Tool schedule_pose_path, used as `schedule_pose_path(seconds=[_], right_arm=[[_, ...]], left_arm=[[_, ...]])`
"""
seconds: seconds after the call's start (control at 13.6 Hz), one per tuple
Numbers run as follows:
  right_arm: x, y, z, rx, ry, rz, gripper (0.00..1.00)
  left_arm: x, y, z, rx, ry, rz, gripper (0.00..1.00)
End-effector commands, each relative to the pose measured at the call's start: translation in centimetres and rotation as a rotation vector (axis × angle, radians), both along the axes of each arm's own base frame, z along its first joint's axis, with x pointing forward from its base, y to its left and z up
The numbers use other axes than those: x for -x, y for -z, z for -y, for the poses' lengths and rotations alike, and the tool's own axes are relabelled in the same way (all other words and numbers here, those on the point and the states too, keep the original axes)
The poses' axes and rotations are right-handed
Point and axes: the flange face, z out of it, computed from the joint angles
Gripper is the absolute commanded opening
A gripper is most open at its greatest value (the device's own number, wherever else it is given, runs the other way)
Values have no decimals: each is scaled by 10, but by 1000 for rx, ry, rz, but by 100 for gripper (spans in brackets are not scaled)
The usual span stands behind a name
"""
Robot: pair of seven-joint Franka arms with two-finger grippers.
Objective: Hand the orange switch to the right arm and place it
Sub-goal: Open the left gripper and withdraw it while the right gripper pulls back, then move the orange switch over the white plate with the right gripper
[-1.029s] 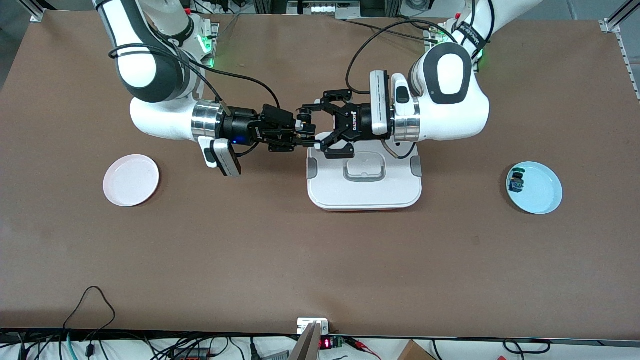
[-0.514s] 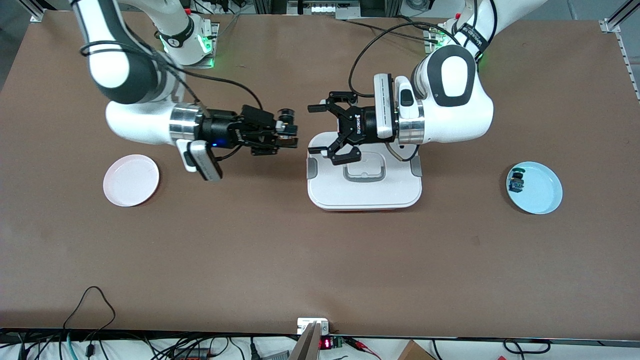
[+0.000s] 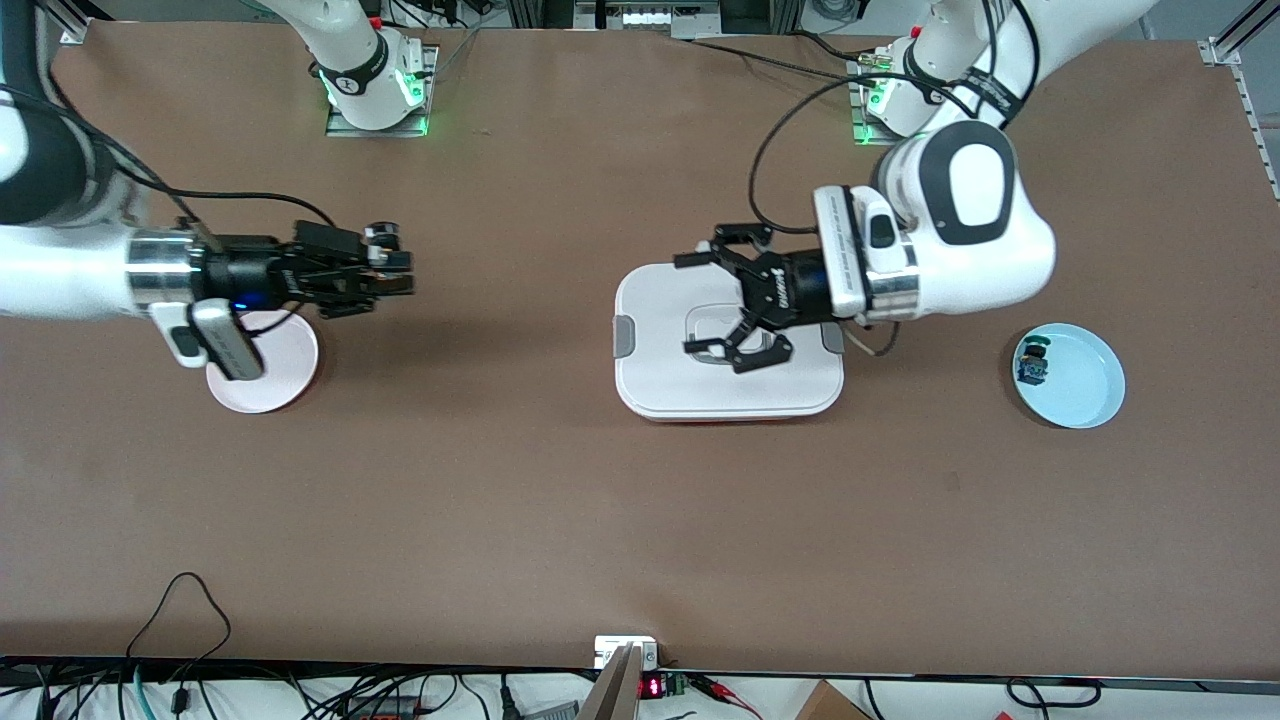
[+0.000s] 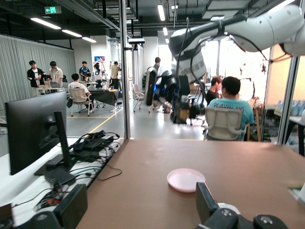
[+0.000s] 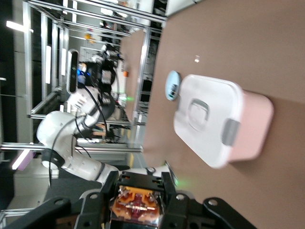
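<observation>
My right gripper (image 3: 398, 272) is shut on the orange switch (image 3: 384, 240) and holds it above the table, just beside the pink plate (image 3: 285, 362). In the right wrist view the switch's orange body (image 5: 138, 204) sits clamped between the black fingers (image 5: 177, 202) of the right gripper (image 5: 138, 196). My left gripper (image 3: 692, 306) is open and empty over the white lidded box (image 3: 728, 385). In the left wrist view its gripper (image 4: 138, 206) shows two spread fingers (image 4: 206, 200), with the pink plate (image 4: 186, 180) on the table ahead and the right arm (image 4: 183, 98) above it.
A light blue plate (image 3: 1088, 388) at the left arm's end holds a small blue and green switch (image 3: 1033, 366). The white box with a pink base (image 5: 217, 121) and the blue plate (image 5: 172, 86) show in the right wrist view. Cables lie along the near table edge.
My right gripper has carried the orange switch away from the left gripper toward the pink plate. My left gripper, open, has drawn back toward its own end, over the box.
</observation>
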Motion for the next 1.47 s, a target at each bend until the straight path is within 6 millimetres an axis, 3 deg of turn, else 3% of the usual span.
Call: schedule_pose_path(seconds=[0.0,0.15,0.44,0.59,0.73,0.81,1.03,1.18,1.4], right_arm=[[9,-41,50,271,-26,-27,0],[22,-60,73,543,-46,-13,0],[35,-64,111,964,2,-62,0],[34,-58,118,1135,49,-73,0],[35,-45,112,1175,100,-78,0],[36,-37,111,1176,129,-70,0],[44,5,114,1179,174,-32,0],[47,43,116,1204,188,4,0],[64,117,118,1246,198,90,0]], left_arm=[[-17,-4,-45,-125,29,129,100],[-19,-2,-60,-155,52,105,100],[-13,8,-64,-165,99,-109,100],[-11,6,-70,-241,128,-231,100],[-6,5,-79,-317,153,-365,100],[-2,4,-83,-380,165,-457,100],[-4,-26,-98,-642,80,-676,100],[-2,-31,-108,-758,47,-746,100],[-2,-29,-132,-941,-98,-868,100]])
